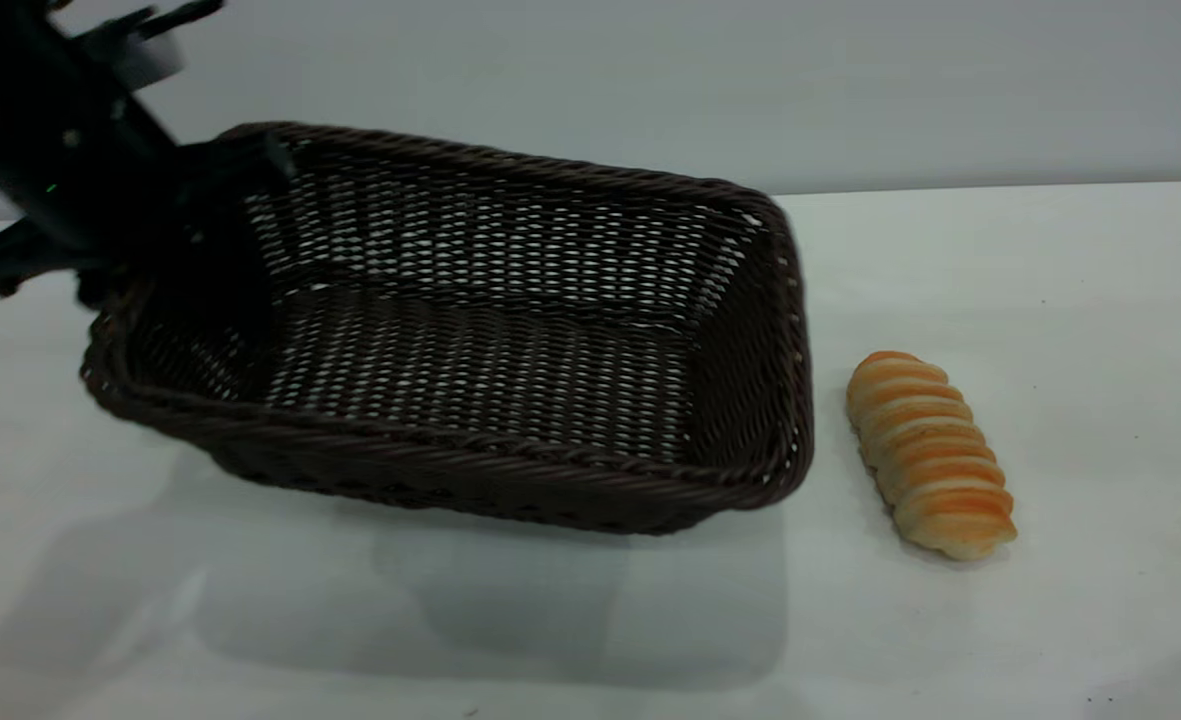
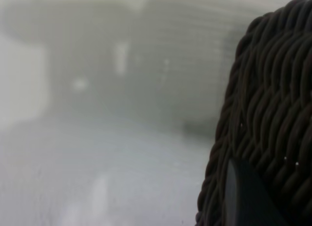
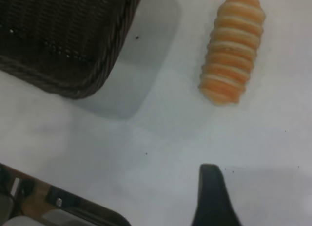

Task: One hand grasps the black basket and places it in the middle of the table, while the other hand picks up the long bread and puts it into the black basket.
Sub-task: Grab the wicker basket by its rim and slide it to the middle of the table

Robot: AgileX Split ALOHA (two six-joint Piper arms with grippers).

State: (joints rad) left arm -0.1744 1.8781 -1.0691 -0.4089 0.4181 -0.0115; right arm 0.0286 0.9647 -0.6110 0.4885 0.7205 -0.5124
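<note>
The black basket (image 1: 470,340) is a large dark woven basket at the table's middle-left. It is tilted, its left end raised above its shadow. My left gripper (image 1: 212,215) is shut on the basket's left wall. In the left wrist view one finger (image 2: 242,197) lies against the braided weave (image 2: 273,89). The long bread (image 1: 928,452) is a ridged golden-orange loaf lying on the table just right of the basket, apart from it. In the right wrist view the bread (image 3: 232,49) lies ahead of my right gripper (image 3: 256,189), which hovers open and empty. Only one of its fingers (image 3: 210,199) shows.
The white table (image 1: 1050,620) runs to a pale back wall. In the right wrist view the basket's corner (image 3: 73,46) is beside the bread, and the table's near edge (image 3: 73,206) shows dark equipment below it.
</note>
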